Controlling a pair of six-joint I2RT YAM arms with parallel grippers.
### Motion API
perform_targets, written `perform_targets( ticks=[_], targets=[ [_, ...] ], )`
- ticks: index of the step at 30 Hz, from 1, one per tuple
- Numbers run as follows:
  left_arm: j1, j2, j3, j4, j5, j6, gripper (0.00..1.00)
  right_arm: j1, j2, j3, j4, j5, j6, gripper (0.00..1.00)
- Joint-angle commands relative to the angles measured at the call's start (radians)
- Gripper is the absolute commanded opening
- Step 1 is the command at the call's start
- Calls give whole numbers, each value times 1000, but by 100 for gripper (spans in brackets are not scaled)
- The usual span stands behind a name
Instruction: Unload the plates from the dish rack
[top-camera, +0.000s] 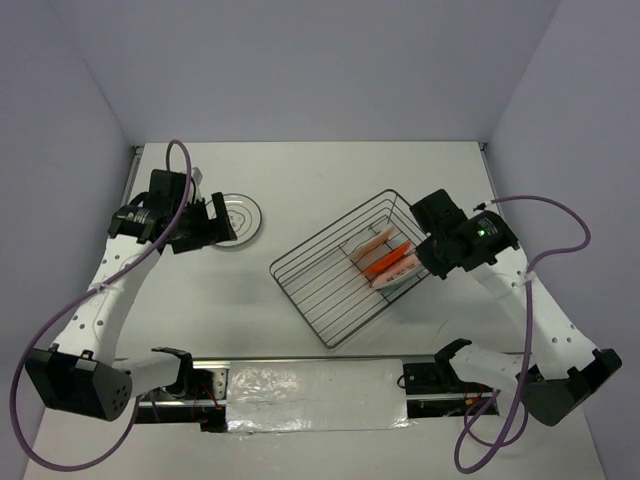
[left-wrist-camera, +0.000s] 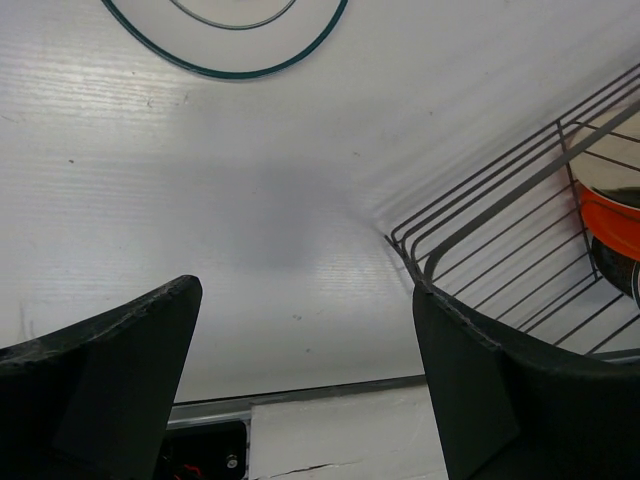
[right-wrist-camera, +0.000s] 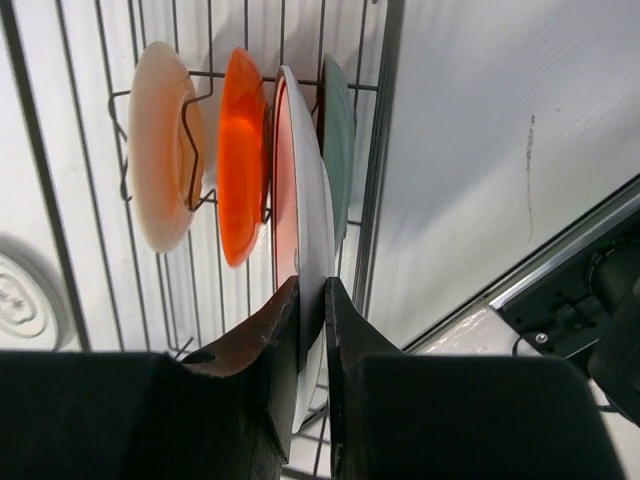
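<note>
dish rack (top-camera: 330, 282): dark wire basket, angled on the table (top-camera: 330, 180)
In rack, on edge: cream plate (right-wrist-camera: 158, 160), orange plate (right-wrist-camera: 240, 150), red-faced white plate (right-wrist-camera: 305, 200), teal plate (right-wrist-camera: 338, 140)
ringed plate (top-camera: 237, 218): flat on the table, left of the rack
right gripper (right-wrist-camera: 310, 285): pinching the red-faced white plate's rim
left gripper (left-wrist-camera: 305, 290): wide, holding nothing

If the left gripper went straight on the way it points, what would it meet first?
Most likely the bare table, between the teal-rimmed plate and the dish rack corner. The open left gripper is lined up with neither. Depth is unclear, so the exact spot is a guess.
</note>
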Motion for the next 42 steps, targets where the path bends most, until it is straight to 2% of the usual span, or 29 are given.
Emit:
perform_targets(
  ticks=[1, 10, 13, 14, 16, 17, 18, 19, 22, 26, 28, 32, 33, 34, 35, 36, 37, 38, 39, 40, 41, 42],
  targets=[
    [-10, 32, 74, 9, 39, 18, 100, 9, -57, 131, -56, 36, 22, 0],
    [-13, 154, 278, -2, 139, 2, 99, -6, -89, 338, -57, -13, -83, 0],
    [-13, 193, 332, 55, 378, -12, 99, -8, -105, 334, 110, -70, -308, 0],
    [-13, 200, 338, 149, 575, -30, 100, -6, -126, 252, 319, -211, -488, 0],
    [-19, 213, 300, 290, 758, -155, 99, -3, -103, 222, 460, -304, -606, 0],
    [-29, 213, 280, 473, 897, -207, 100, 17, -84, 202, 495, -359, -689, 0],
    [-54, 216, 271, 534, 923, -284, 99, 27, -83, 185, 531, -363, -703, 0],
    [-68, 220, 280, 564, 928, -291, 100, 34, -91, 164, 630, -380, -709, 0],
    [-105, 229, 306, 528, 854, -231, 100, 34, -129, 77, 807, -459, -696, 0],
    [-108, 253, 282, 472, 816, -199, 95, 34, -96, 58, 910, -556, -709, 0],
    [-113, 256, 251, 495, 831, -206, 93, 34, -73, 53, 965, -588, -708, 0],
    [-130, 266, 242, 478, 791, -187, 84, 32, -28, 64, 1039, -631, -697, 0],
    [-131, 269, 248, 457, 787, -180, 78, 34, 4, 70, 1042, -638, -696, 0],
    [-131, 272, 248, 461, 794, -180, 56, 32, 21, 90, 1042, -659, -702, 0],
    [-131, 270, 245, 474, 796, -194, 40, 34, 36, 95, 1044, -670, -703, 0],
    [-131, 269, 237, 506, 797, -206, 16, 32, 64, 95, 1047, -682, -702, 6],
    [-130, 266, 237, 509, 782, -214, 0, 31, 75, 98, 1039, -673, -700, 26],
    [-121, 264, 239, 504, 755, -225, 0, 27, 87, 102, 1017, -649, -697, 53],
    [-109, 264, 249, 480, 710, -226, 0, 21, 99, 112, 918, -604, -693, 98],
    [-90, 258, 252, 390, 646, -226, 0, 9, 117, 144, 842, -466, -676, 100],
    [-26, 261, 252, 336, 501, -232, 0, -6, 127, 165, 764, -387, -657, 100],
    [22, 264, 230, 285, 441, -242, 0, -17, 136, 206, 608, -316, -630, 100]
  ],
)
